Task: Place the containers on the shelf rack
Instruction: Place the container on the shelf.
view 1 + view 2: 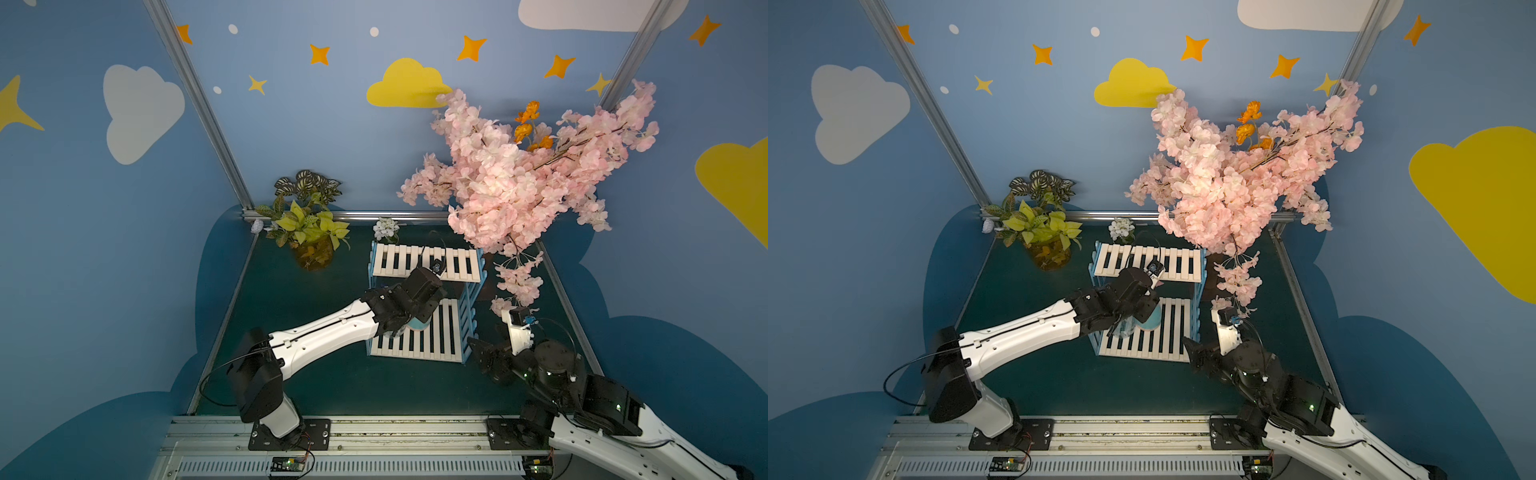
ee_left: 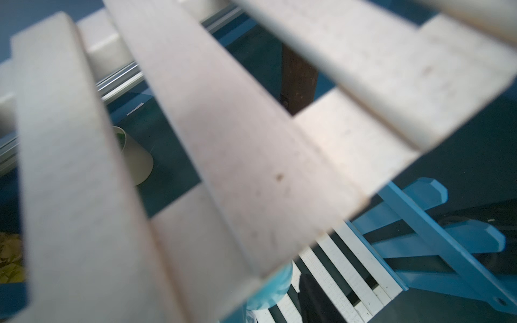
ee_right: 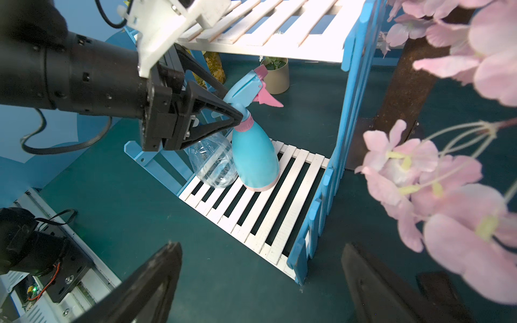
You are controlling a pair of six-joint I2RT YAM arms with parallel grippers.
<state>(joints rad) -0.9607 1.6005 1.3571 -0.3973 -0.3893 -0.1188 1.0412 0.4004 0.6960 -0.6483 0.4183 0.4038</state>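
The shelf rack [image 1: 428,259] [image 1: 1167,262] has white slats and light-blue side frames [image 3: 352,92]. On its lower shelf [image 3: 265,218] a teal container [image 3: 256,159] [image 2: 275,290] with a pink-tipped nozzle stands upright. A clear container [image 3: 212,165] [image 1: 1123,328] sits touching its side, with its top hidden by the gripper. My left gripper [image 3: 233,105] reaches in under the top shelf, its fingers parted on either side of the teal neck. My right gripper [image 3: 260,251] [image 1: 482,353] hangs open and holding nothing over the mat, off the rack's front right corner.
A pink blossom tree [image 1: 519,187] overhangs the rack's right side, its brown trunk [image 3: 405,84] just beyond the frame. An amber vase of leafy plants [image 1: 313,253] stands at the back left. A small pot of white flowers [image 1: 385,230] sits behind the rack.
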